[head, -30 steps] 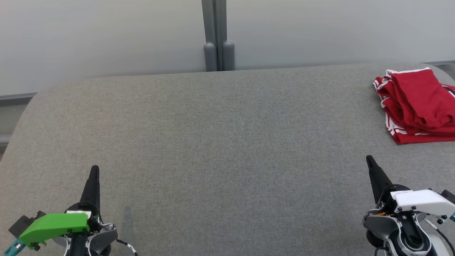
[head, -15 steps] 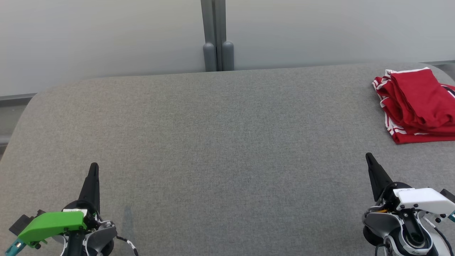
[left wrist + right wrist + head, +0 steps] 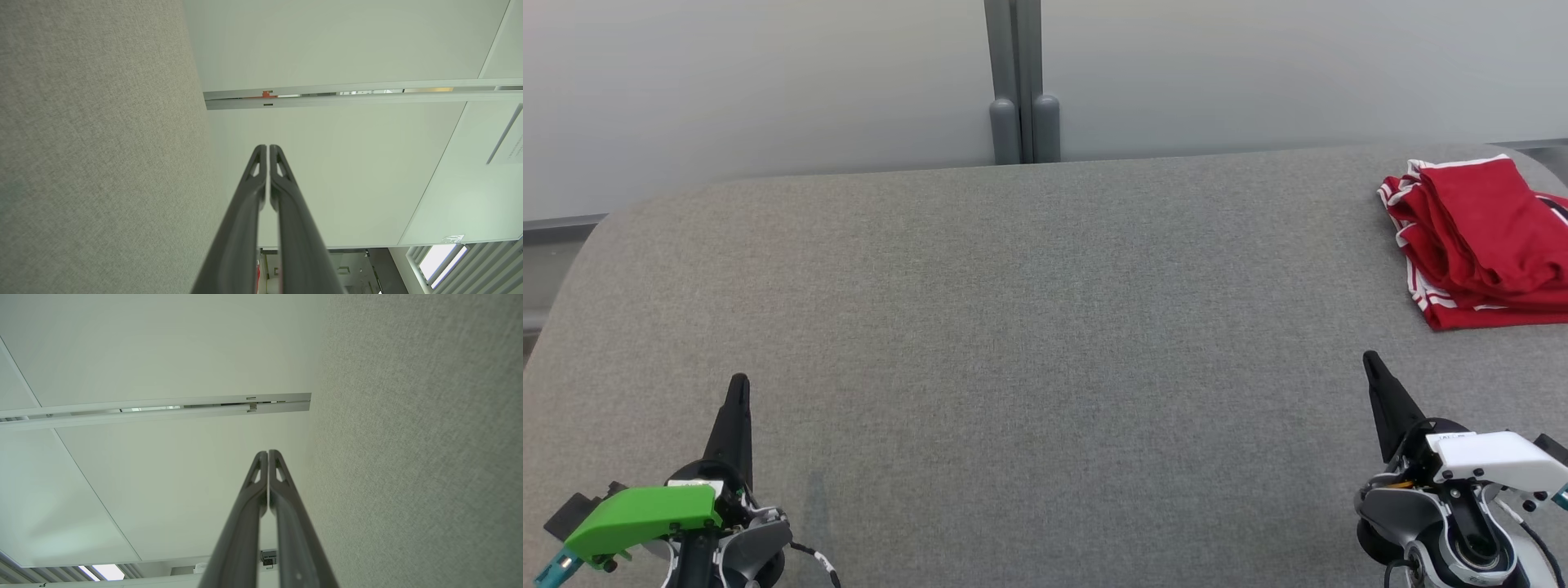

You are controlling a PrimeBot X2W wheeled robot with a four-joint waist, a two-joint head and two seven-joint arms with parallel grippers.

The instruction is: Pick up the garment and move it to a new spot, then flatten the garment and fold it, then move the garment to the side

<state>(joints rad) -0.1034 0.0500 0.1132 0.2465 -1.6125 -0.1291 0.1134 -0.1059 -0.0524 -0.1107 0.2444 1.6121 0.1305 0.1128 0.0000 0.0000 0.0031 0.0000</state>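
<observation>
left fingers (image 3: 738, 392) and right fingers (image 3: 1374, 369) are each pressed together, empty, low at the near edge of the grey surface (image 3: 1045, 327). the red garment (image 3: 1478, 237) lies folded at the far right, well apart. it looks placed, so best leave it undisturbed. two finger pairs, one garment.

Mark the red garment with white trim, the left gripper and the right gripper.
red garment with white trim (image 3: 1482, 233), head view, folded top layer.
left gripper (image 3: 739, 385), head view, shut fingertips.
right gripper (image 3: 1371, 361), head view, shut fingertips.
</observation>
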